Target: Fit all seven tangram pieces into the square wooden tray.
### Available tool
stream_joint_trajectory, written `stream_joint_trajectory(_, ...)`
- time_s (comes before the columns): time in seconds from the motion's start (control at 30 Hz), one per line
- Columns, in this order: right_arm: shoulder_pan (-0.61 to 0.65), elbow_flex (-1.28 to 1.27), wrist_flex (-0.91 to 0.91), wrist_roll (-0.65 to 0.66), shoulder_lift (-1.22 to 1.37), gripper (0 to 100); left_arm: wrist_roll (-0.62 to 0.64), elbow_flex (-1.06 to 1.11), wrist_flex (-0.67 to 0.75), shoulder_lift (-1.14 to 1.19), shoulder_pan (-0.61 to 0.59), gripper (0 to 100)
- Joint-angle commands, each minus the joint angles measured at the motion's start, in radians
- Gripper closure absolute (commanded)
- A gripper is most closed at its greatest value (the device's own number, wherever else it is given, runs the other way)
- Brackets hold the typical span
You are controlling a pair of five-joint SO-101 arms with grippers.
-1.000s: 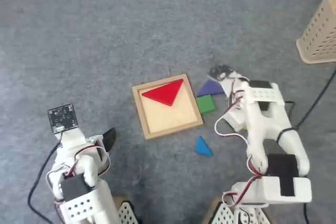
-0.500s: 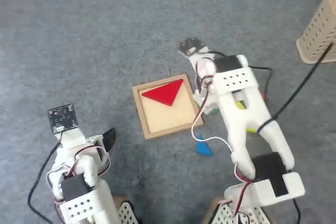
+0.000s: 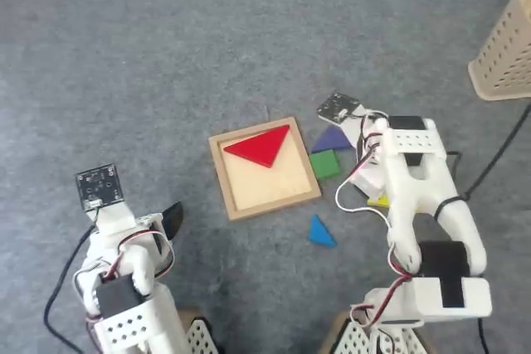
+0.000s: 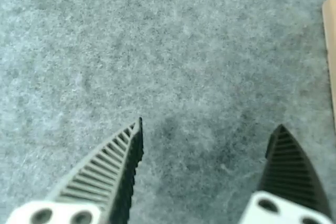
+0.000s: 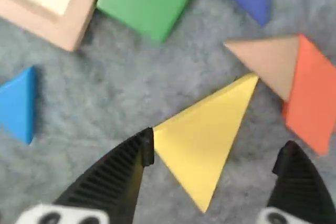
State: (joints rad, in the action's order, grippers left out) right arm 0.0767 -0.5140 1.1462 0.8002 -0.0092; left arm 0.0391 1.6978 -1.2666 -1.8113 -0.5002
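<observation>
The square wooden tray (image 3: 235,200) lies mid-table with a red triangle (image 3: 259,147) in its far part. Right of it lie a purple piece (image 3: 331,138), a green square (image 3: 324,164), a sliver of yellow triangle (image 3: 379,201) and a blue triangle (image 3: 320,232). The right arm hangs over these pieces. In the right wrist view my right gripper (image 5: 212,169) is open, its fingers straddling the yellow triangle (image 5: 205,135); a tan triangle (image 5: 268,61), an orange piece (image 5: 311,93), the green square (image 5: 148,1) and the blue triangle (image 5: 20,103) lie around. My left gripper (image 4: 207,153) is open above bare carpet.
A perforated beige basket (image 3: 506,47) stands at the far right edge. The left arm's base (image 3: 124,296) sits at the near left. Grey carpet (image 3: 166,64) covers the table. The tray's edge (image 4: 331,51) shows in the left wrist view.
The right arm swung left toward the tray's far corner, then came back right and now sits over the yellow triangle. The left arm has not moved.
</observation>
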Motion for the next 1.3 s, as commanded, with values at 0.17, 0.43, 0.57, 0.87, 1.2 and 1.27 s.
stream_joint_trajectory(0.17,-0.038,-0.046,-0.081,0.014,0.053,64.0,-0.002,-0.013,0.002,-0.012,0.002,65)
stream_joint_trajectory(0.43,-0.018,-0.043,-0.127,-0.1,0.125,64.0,-0.002,-0.013,0.002,-0.012,0.002,65)
stream_joint_trajectory(0.57,-0.019,-0.043,-0.12,-0.1,0.13,65.5,-0.002,-0.013,0.002,-0.012,0.002,65)
stream_joint_trajectory(0.87,-0.018,-0.043,-0.108,-0.101,0.125,81.8,-0.002,-0.013,0.002,-0.012,0.002,65)
stream_joint_trajectory(1.2,-0.015,0.021,-0.016,-0.084,0.122,72.6,-0.002,-0.013,0.002,-0.012,0.002,65)
stream_joint_trajectory(1.27,0.001,0.048,0.07,-0.014,0.119,66.4,-0.002,-0.013,0.002,-0.012,0.002,65)
